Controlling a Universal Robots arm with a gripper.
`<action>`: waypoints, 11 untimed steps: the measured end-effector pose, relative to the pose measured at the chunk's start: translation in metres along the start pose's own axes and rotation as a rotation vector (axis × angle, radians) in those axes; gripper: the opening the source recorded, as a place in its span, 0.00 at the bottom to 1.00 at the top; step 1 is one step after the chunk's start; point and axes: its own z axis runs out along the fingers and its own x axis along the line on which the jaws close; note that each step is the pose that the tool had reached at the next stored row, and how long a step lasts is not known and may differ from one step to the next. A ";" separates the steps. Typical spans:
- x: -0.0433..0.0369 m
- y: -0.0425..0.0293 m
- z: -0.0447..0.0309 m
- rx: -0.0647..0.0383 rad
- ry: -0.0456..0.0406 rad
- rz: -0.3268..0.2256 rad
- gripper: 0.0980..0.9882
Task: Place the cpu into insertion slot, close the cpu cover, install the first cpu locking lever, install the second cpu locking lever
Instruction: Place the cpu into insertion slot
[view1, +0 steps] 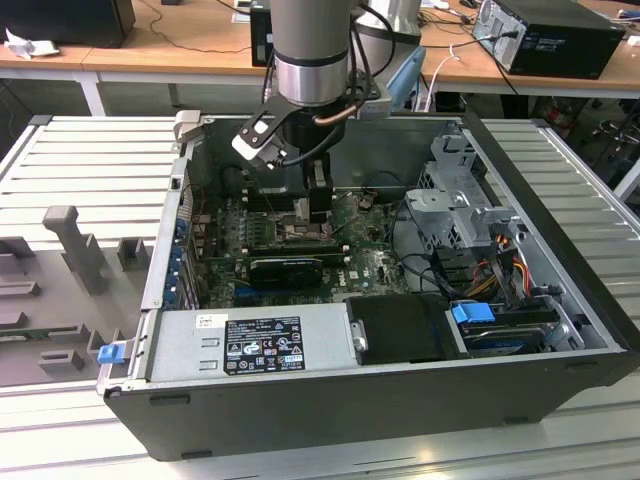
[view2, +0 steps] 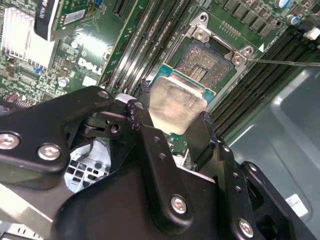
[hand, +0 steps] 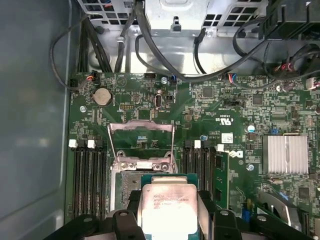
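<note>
My gripper (view2: 172, 114) is shut on the cpu (view2: 176, 102), a small square chip with a silver top, gripped by two opposite edges between the black fingers (view2: 141, 111). The chip hangs tilted just above the insertion slot (view2: 206, 59), a dark square socket in the green board, and overlaps one edge of it. In the first wrist view the cpu (hand: 167, 207) covers part of the insertion slot (hand: 125, 185). The cpu cover (hand: 141, 126) stands flipped open beyond the socket. In the exterior view the gripper (view1: 317, 205) reaches down into the open computer case.
Long black memory slots (hand: 90, 180) flank the socket on both sides. A black graphics card (view1: 285, 270), a power supply (view1: 250, 345) and a drive cage (view1: 460, 200) with cables fill the case. A finned heatsink (hand: 285, 155) sits on the board.
</note>
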 end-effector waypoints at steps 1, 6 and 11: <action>0.0002 -0.0003 0.0028 0.000 0.0001 0.000 0.48; 0.0009 -0.0073 0.0101 0.000 0.0044 0.018 0.48; 0.0061 -0.0103 0.0242 0.000 0.0049 0.019 0.48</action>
